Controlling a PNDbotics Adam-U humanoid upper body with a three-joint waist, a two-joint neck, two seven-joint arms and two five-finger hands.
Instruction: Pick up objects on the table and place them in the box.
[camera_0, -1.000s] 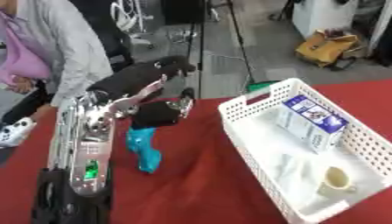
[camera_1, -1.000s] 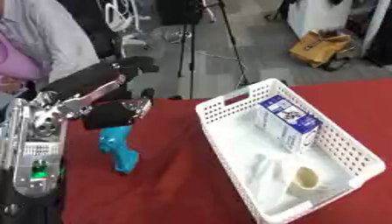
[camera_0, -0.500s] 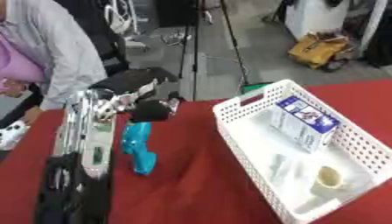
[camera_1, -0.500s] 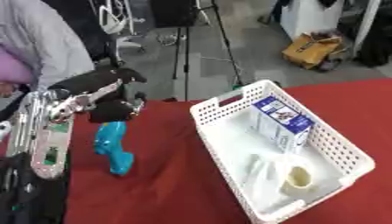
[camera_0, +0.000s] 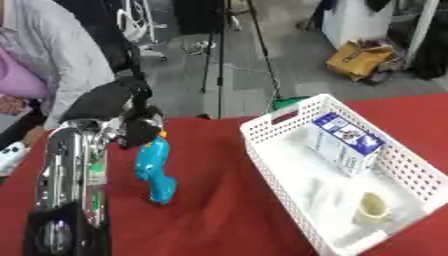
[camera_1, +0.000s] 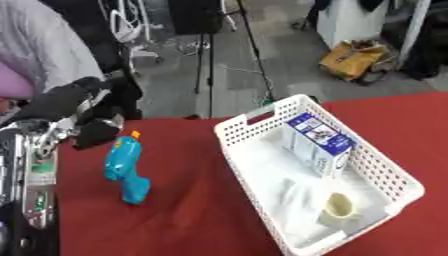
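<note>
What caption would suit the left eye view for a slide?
The robot's left hand reaches the top of a blue toy on the red table, beside a white basket.

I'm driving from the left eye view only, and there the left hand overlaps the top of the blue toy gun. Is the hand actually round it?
Observer: No. In the right eye view the left hand lies beside the blue toy gun, to the left of its top, not round it. I cannot tell whether they touch.
Operator: Is the orange tip covered?
Observer: No. The orange tip shows whole, just right of the hand.
Operator: My view cuts off the basket's right side. Is anything there?
Observer: The white basket shows its right rim whole here. Near that side there is only the blue-and-white carton and the cream cup.
</note>
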